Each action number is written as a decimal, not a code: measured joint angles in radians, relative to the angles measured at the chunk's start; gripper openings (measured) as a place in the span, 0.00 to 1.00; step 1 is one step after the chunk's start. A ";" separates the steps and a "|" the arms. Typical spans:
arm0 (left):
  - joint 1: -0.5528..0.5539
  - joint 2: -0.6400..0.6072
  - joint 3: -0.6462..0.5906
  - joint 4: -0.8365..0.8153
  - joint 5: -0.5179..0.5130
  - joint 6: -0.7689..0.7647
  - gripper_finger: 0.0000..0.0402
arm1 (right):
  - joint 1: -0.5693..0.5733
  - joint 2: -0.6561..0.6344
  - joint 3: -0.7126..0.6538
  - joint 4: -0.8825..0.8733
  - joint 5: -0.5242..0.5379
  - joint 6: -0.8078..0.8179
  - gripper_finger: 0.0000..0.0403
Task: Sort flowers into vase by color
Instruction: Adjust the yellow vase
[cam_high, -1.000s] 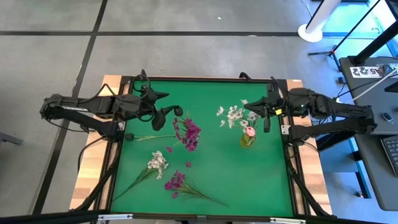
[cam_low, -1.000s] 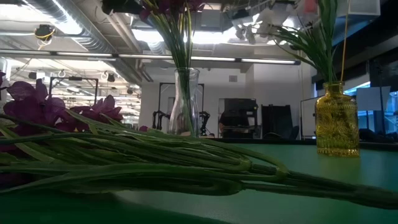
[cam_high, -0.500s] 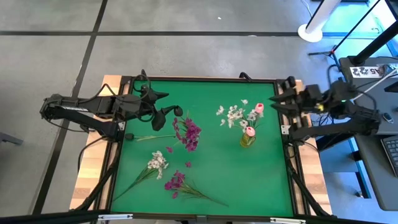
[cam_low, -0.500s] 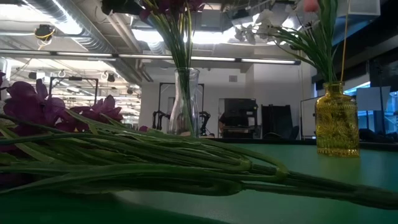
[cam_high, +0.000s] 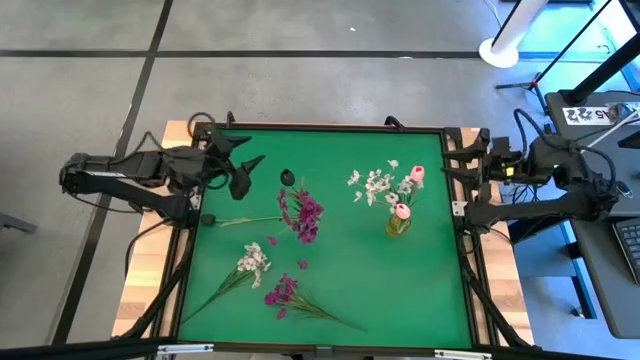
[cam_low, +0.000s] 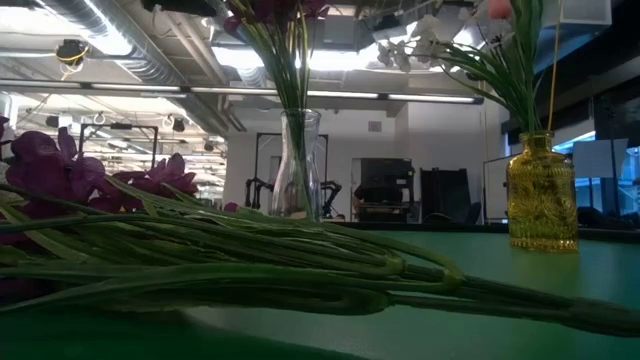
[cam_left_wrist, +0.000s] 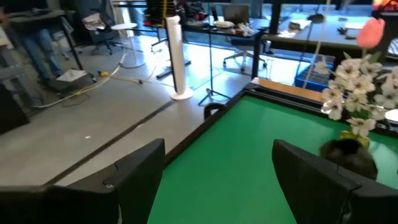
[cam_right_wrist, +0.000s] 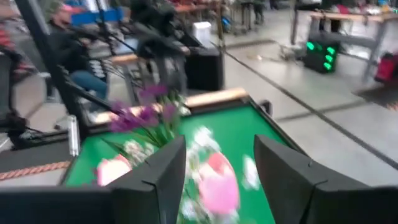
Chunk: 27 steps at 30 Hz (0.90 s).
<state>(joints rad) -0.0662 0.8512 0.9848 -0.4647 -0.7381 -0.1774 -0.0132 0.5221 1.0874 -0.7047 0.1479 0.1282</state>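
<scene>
Flowers lie near the open, empty left pincer; right pincer open too.

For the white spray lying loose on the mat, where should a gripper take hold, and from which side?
Grip the white spray by its thin green stem, below the blossoms, coming straight down from above. It lies flat on the green mat, stem trailing toward the near-left corner, clear of the magenta spray; the left gripper is probably nearer.

An open-plan robotics lab or workshop: polished concrete floor with dark seams, exposed ceiling ducts and strip lights, office chairs at cluttered desks, and a green-topped worktop on a wooden frame
</scene>
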 joint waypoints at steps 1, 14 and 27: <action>0.000 -0.015 0.000 -0.017 -0.008 -0.006 0.73 | 0.000 -0.005 0.001 -0.032 0.020 0.016 0.47; 0.000 -0.111 0.000 -0.349 -0.009 -0.269 0.73 | 0.000 -0.001 -0.066 -0.321 -0.073 0.214 0.47; 0.000 -0.072 0.000 -0.400 -0.008 -0.327 0.73 | 0.001 -0.007 -0.462 -0.350 -0.134 0.461 0.47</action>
<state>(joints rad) -0.0658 0.7788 0.9848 -0.8642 -0.7460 -0.5045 -0.0124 0.5148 0.6250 -1.0543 0.0138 0.5889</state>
